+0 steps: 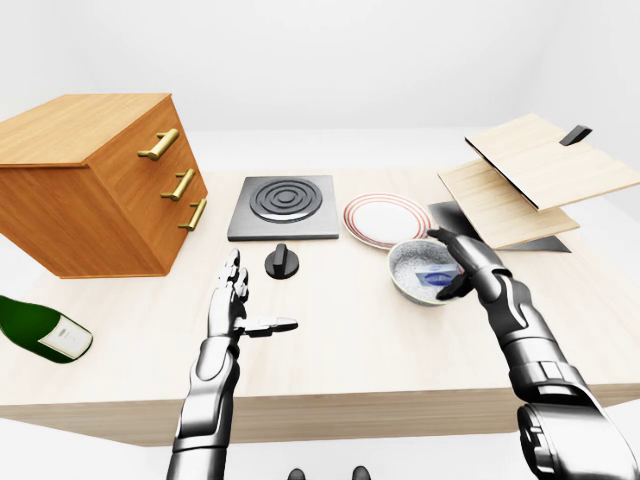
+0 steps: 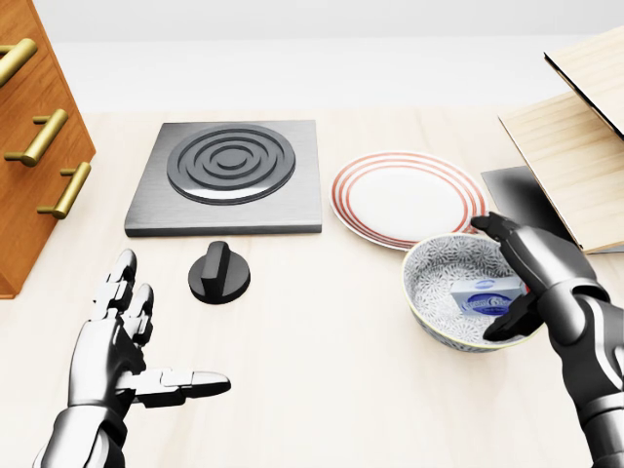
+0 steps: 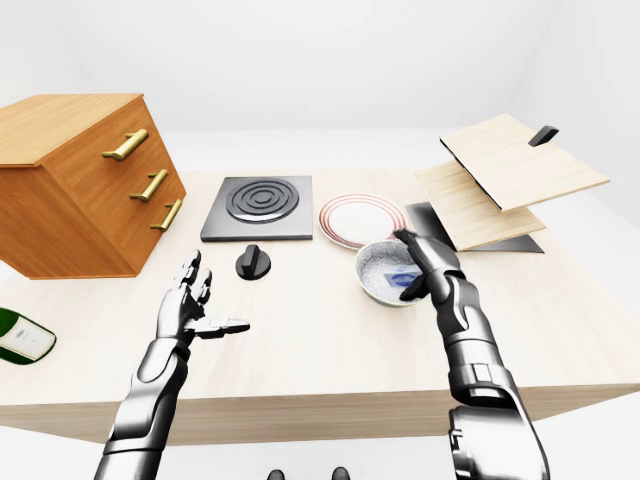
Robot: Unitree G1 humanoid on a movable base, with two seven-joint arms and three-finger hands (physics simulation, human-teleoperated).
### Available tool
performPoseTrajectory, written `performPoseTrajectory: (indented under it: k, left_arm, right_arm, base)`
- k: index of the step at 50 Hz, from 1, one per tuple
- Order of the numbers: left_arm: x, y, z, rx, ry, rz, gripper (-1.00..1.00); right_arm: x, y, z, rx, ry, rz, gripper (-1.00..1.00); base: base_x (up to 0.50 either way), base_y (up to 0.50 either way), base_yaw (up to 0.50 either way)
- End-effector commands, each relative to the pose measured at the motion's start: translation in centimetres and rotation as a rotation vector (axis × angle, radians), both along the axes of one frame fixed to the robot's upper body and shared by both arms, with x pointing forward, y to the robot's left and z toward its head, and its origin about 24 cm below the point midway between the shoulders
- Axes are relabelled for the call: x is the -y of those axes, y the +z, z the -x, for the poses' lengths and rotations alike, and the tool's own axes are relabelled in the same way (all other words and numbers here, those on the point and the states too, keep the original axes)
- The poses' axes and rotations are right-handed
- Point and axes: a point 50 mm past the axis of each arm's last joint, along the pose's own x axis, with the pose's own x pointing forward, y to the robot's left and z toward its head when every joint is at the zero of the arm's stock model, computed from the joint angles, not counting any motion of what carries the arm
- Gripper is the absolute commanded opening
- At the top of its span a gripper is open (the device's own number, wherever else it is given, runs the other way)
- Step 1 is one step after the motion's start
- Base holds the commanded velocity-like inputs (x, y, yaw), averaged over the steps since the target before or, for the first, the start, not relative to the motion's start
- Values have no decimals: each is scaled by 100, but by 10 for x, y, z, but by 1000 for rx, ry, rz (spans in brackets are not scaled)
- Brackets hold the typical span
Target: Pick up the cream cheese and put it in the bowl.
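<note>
Now the cream cheese, a small white and blue box, lies inside the patterned bowl, toward its 3 o'clock side in the head view. The right hand stands at the bowl's 3 o'clock rim with its fingers spread wide; one dark fingertip reaches over the rim just beside the box, but nothing closes round it. The left hand hovers over the wooden table at about 8 o'clock in the head view, fingers stretched wide and thumb pointing toward 3 o'clock, holding nothing.

At 11 o'clock from the bowl sits a white plate with red rings, its edge just beside the bowl's rim. A grey stove plate with dark concentric rings lies at the plate's 9 o'clock, and a black knob rests at the stove's 6 o'clock. A wooden drawer cabinet with brass handles stands at 9 o'clock in the left-eye view, with a green bottle lying on its side at its 7 o'clock. Light wooden boards are stacked at 2 o'clock.
</note>
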Motion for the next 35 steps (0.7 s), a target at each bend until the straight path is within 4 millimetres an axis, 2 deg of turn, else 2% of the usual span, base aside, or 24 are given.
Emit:
performPoseTrajectory:
  k: [1,6,10,15,17,18,20,21,25,28,32,33,35]
  left_arm:
    - [0,0,0,0,0,0,100]
    - [0,-1,-1,-1,0,0,100]
    - [0,-1,-1,-1,-1,-1,100]
    - [0,-2,-2,-2,0,-3,100]
    - [0,-2,-2,-2,0,-4,100]
    - [1,-3,-2,-4,0,-4,100]
    - [1,-3,-2,-4,-1,-5,100]
    - [2,-4,-2,-6,-2,-6,100]
    - [3,-5,-2,-7,-5,-7,100]
    - [3,-7,-3,-9,-6,-6,100]
    - [4,-8,-3,-10,-7,-7,100]
    - [4,-8,-3,-11,-7,-8,100]
    - [4,-8,-3,-10,-8,-7,100]
  right_arm:
    - [0,3,-1,8,1,22,64]
    - [0,5,-2,14,2,23,64]
    - [1,11,-3,31,4,18,72]
    - [-3,33,-4,98,34,-20,86]
    - [-8,50,-2,139,78,-63,95]
    - [-14,73,-1,207,119,-84,100]
    - [-19,95,1,274,159,-100,100]
    - [-20,124,3,359,162,-140,100]
    - [-19,177,14,524,148,-205,100]
    - [-24,203,26,634,197,-208,100]
    - [-32,227,43,750,254,-190,100]
    - [-37,239,53,806,295,-190,100]
    - [-43,246,63,849,340,-194,100]
  base:
    - [0,0,0]
    - [0,0,0]
    - [0,0,0]
    - [0,0,0]
    - [0,0,0]
    - [0,0,0]
    - [0,0,0]
    - [0,0,0]
    - [0,0,0]
    - [0,0,0]
    - [0,0,0]
    - [0,0,0]
    - [0,0,0]
